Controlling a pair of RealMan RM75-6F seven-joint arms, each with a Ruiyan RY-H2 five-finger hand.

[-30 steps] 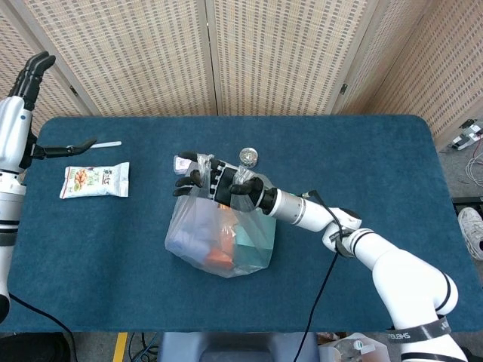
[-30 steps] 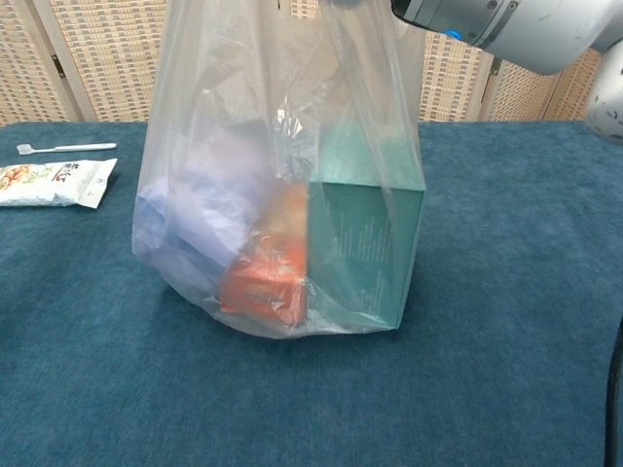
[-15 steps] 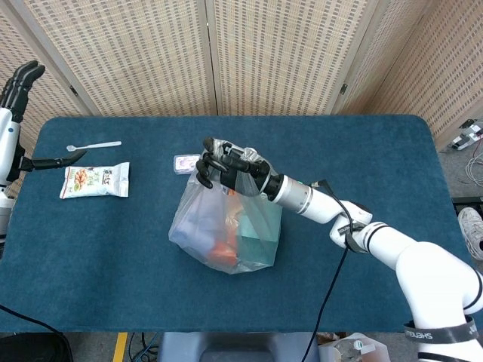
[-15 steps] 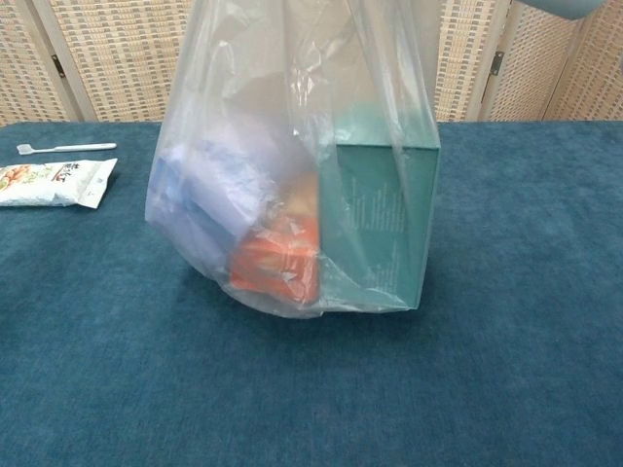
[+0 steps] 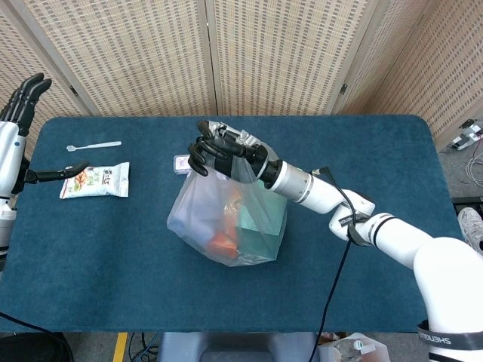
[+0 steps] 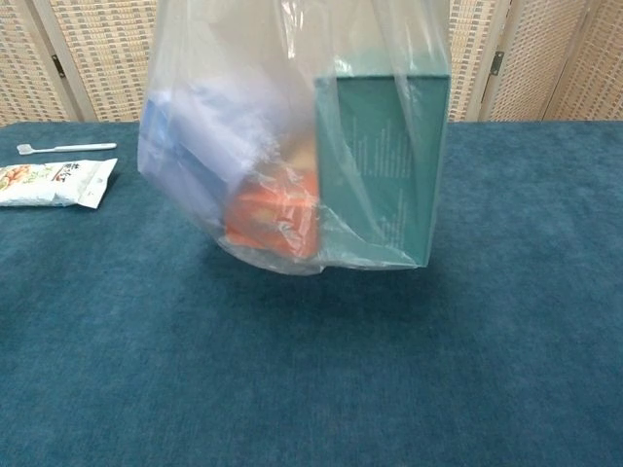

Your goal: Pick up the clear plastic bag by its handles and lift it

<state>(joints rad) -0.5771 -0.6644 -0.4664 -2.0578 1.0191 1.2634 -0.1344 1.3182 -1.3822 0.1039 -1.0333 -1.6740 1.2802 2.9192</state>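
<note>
The right hand (image 5: 219, 153) grips the gathered handles of the clear plastic bag (image 5: 226, 219) above the middle of the blue table (image 5: 362, 166). In the chest view the bag (image 6: 292, 146) hangs with its bottom off the cloth, a shadow under it. Inside are a green box (image 6: 384, 165), an orange packet (image 6: 273, 219) and a pale blue bundle (image 6: 190, 136).

The left hand (image 5: 23, 94) is at the table's left edge, fingers spread and holding nothing. A snack packet (image 5: 95, 180) lies left of the bag, well apart, with a white spoon (image 5: 93, 145) beyond it towards the screen. A small pale packet (image 5: 182, 163) lies just behind the bag, close under the right hand. The table to the bag's right and front is bare cloth out to the edges.

Half a second ago the bag's bottom still touched the cloth; it has now come up, and the right hand sits higher and further back. The left hand has shifted slightly.
</note>
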